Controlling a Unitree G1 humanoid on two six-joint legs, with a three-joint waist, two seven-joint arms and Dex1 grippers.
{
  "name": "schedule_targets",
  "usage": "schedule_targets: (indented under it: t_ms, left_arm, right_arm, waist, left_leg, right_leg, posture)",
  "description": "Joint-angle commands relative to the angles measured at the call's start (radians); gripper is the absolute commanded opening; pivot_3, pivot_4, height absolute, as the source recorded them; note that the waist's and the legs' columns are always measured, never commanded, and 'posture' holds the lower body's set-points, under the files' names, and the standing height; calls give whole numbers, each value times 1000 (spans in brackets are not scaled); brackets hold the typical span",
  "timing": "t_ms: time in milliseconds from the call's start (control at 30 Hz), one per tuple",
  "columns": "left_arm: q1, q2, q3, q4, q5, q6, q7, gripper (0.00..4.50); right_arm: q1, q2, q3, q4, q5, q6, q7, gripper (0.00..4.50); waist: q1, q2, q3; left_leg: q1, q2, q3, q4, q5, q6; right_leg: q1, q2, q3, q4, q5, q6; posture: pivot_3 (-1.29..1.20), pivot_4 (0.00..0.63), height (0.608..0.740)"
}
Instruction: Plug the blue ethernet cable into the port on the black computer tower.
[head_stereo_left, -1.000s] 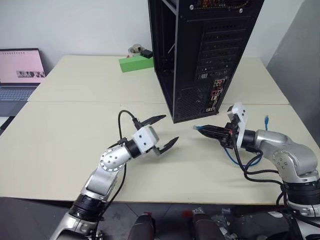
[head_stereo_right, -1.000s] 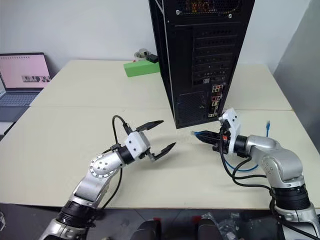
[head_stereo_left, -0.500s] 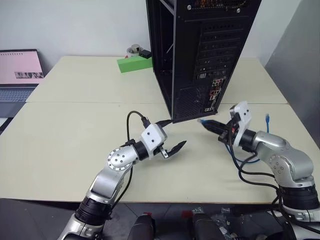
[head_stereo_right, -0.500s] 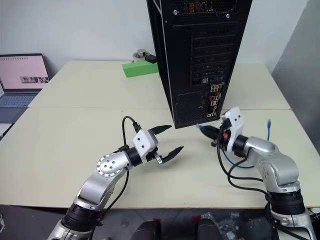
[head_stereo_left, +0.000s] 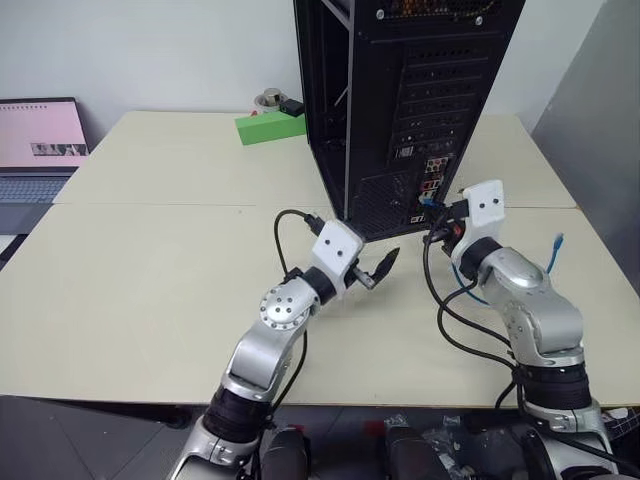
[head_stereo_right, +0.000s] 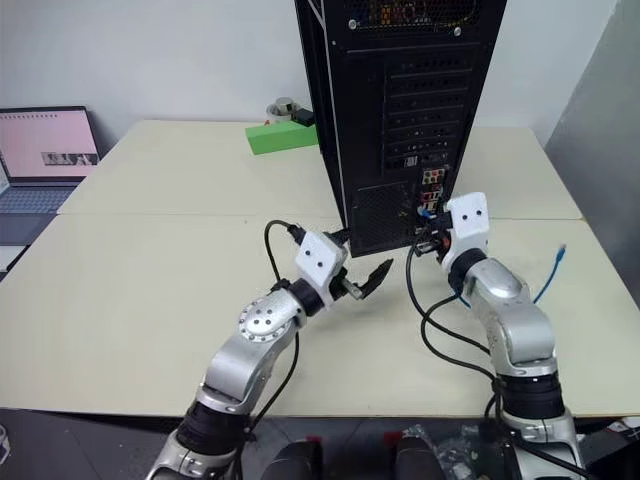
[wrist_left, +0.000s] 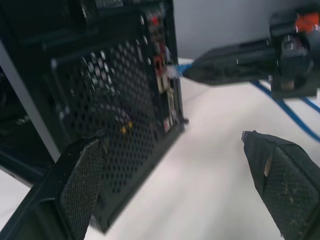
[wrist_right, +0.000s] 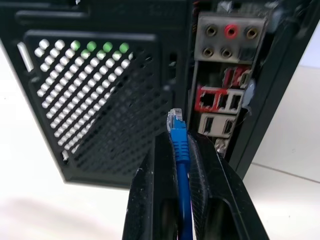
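Observation:
The black computer tower (head_stereo_left: 400, 100) stands upright on the table, its rear face towards me. My right gripper (wrist_right: 177, 137) is shut on the blue ethernet cable (wrist_right: 180, 150). The pale plug (wrist_right: 175, 119) sticks out past the fingertips, level and a short way in front of the rear connector cluster. The port (wrist_right: 206, 101) looks like the squarish socket in the red-rimmed block, slightly to one side of the plug. The rest of the cable trails over the table to its free end (head_stereo_left: 557, 242). My left gripper (head_stereo_left: 372, 255) is open and holds nothing, near the tower's lower rear corner.
A green box (head_stereo_left: 268, 127) with small items behind it lies on the table (head_stereo_left: 150, 260) left of the tower. An open laptop (head_stereo_left: 35, 140) sits at the far left. A grey panel (head_stereo_left: 600, 120) bounds the right side.
My right gripper has swung up and forward with the plug, from the table's right side to just in front of the tower's connectors. My left gripper has moved right, towards the tower's base.

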Motion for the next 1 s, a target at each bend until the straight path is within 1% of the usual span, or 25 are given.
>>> schedule_targets:
  t_ms: [33, 567, 1000]
  left_arm:
    - [-5, -17, -28, -30, 37, -10, 25, 4500]
    - [-3, -35, -26, -33, 60, -11, 48, 4500]
    - [-1, -31, -17, -36, 65, -8, 43, 4500]
  right_arm:
    - [-44, 15, -41, -5, -22, -27, -46, 20]
    - [-116, 33, -51, 134, -47, -84, -42, 20]
    - [-122, 34, -41, 169, -54, -99, -31, 20]
  waist:
    - [1, 0, 0]
    - [1, 0, 0]
    - [-2, 0, 0]
  left_leg:
    - [0, 0, 0, 0, 0, 0]
    - [0, 0, 0, 0, 0, 0]
    - [0, 0, 0, 0, 0, 0]
  right_leg:
    - [0, 0, 0, 0, 0, 0]
    - [0, 0, 0, 0, 0, 0]
    - [0, 0, 0, 0, 0, 0]
  posture:
    - [0, 150, 740]
    - [0, 150, 740]
    - [0, 150, 740]
